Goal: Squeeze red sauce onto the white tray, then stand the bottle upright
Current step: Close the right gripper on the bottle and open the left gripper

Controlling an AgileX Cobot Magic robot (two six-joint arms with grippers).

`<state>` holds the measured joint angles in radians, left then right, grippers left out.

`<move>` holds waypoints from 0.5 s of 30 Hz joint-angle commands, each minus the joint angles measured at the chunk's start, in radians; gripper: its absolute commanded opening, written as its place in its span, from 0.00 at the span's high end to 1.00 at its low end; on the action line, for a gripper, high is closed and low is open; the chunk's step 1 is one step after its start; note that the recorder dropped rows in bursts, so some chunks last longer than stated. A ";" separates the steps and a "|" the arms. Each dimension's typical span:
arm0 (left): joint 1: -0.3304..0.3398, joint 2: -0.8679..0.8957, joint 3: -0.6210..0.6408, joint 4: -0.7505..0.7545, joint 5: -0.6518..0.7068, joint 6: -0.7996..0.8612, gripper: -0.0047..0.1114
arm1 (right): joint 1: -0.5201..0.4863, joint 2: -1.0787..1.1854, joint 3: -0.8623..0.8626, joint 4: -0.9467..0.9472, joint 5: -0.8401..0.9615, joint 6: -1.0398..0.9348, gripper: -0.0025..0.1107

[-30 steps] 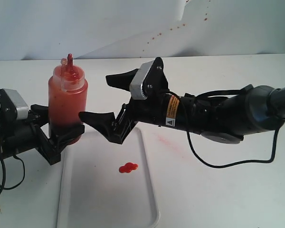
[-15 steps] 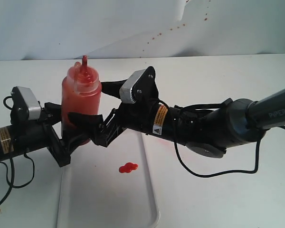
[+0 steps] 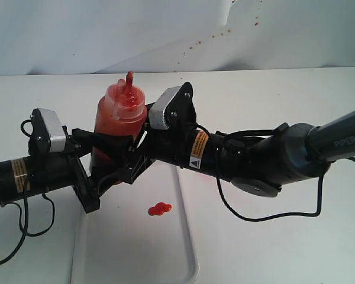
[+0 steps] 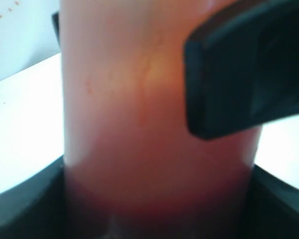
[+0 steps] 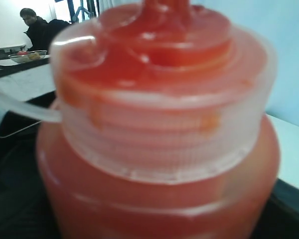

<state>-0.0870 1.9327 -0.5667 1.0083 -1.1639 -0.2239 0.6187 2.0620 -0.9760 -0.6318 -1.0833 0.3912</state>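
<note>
Within the last second, carried the translucent orange-red plastic squeeze bottle to the right, from beside the flat glossy white plastic tray to above its far edge, and leaned it a little to the right, red nozzle up. Gripped low on the body by the left gripper, clenched on it from both sides as before. Meanwhile brought the right gripper in from wide open beside the bottle and narrowed it around the middle of the body; in the left wrist view one black finger laid across the bottle wall, apparently grasping it too. Already one small glossy blob of red sauce on the tray, well apart from the bottle. Probably prepares either another squeeze or a handover before standing the bottle on the white desk; cannot tell which.
</note>
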 commanded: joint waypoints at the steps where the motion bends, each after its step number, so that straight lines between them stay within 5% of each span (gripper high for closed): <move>1: -0.006 -0.008 -0.010 -0.009 -0.057 -0.003 0.96 | 0.000 0.001 -0.005 -0.018 -0.001 0.006 0.97; 15: -0.006 -0.008 -0.010 -0.031 -0.057 -0.003 0.86 | 0.000 0.001 -0.005 -0.018 -0.001 0.002 0.98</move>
<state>-0.0870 1.9327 -0.5667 1.0048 -1.1618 -0.2239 0.6187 2.0620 -0.9760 -0.6377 -1.0833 0.3949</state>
